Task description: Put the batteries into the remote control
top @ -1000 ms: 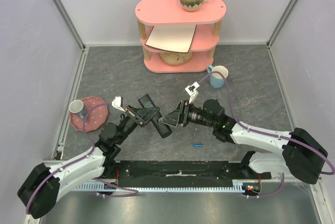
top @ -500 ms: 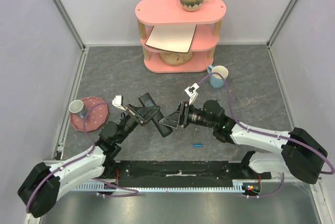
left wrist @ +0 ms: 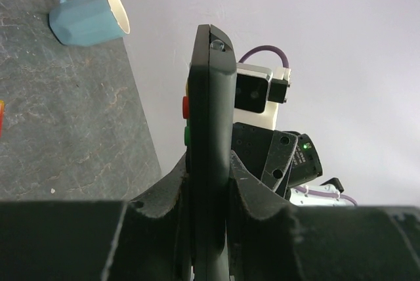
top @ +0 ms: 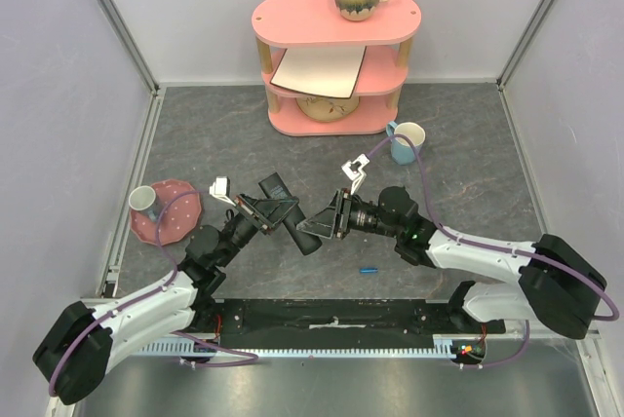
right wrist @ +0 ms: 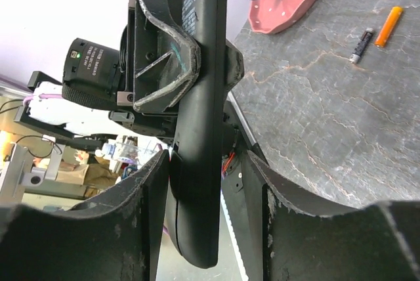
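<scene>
The black remote control is held off the table, edge-on, its coloured buttons showing in the left wrist view. My left gripper is shut on its middle. My right gripper straddles the remote's rounded near end. One finger touches it and a gap shows beside the other, so it is open. One dark battery with a lighter end lies on the grey floor near the pink plate. In the top view it is hidden.
An orange cylinder lies beside the battery. A small blue cylinder lies near the right arm. A pink plate holds a grey mug at left. A blue mug and a pink shelf stand behind.
The right gripper's jaws have narrowed around the remote's near end and it has edged slightly left. The left gripper and the remote have stayed still.
</scene>
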{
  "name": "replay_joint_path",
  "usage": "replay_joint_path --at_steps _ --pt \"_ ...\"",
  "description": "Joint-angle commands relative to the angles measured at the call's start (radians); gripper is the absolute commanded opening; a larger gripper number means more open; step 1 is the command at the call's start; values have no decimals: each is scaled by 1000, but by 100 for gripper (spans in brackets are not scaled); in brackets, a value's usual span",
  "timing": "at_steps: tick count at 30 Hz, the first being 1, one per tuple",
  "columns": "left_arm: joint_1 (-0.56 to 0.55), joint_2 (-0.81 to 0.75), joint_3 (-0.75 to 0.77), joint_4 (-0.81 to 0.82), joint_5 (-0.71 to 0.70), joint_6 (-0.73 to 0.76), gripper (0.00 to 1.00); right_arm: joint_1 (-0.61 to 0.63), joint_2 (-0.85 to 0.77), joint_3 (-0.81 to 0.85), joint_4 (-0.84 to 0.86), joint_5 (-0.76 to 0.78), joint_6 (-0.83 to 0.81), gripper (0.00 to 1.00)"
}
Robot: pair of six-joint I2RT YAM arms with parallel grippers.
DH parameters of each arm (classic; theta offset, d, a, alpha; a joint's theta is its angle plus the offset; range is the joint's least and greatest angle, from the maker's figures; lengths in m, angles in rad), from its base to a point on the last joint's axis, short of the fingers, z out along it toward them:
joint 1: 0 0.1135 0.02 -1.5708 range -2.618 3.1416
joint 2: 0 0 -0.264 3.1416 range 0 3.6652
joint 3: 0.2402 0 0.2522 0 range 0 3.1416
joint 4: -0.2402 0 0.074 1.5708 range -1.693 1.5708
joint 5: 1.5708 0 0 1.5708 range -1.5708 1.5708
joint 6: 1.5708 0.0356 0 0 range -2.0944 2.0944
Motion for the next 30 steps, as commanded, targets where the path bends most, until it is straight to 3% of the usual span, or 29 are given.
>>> replay_joint_path --at_steps 1,6,12,18,21,22,24,28,30 --pt "-5 -11 46 99 -5 3 2 0 32 -31 55 -44 18 54" --pt "-5 -13 43 98 -8 4 2 0 45 -48 143 -75 61 69" --pt "-5 -20 45 99 -11 6 2 0 60 -62 213 -101 96 64" --pt "-5 -22 45 93 -11 9 2 0 109 -69 324 -149 151 43" --pt "-5 -20 45 92 -12 10 2 2 141 -66 386 -179 182 22" --pt "-5 -20 46 90 -11 9 2 -1 154 -63 392 -184 187 9" --pt "-5 -19 48 84 -12 12 2 -1 163 -56 404 -202 192 0" --pt "-5 -34 54 41 -17 18 3 0 157 -33 397 -227 179 0" --pt "-4 -43 53 23 -18 29 14 0 145 -7 340 -241 155 0"
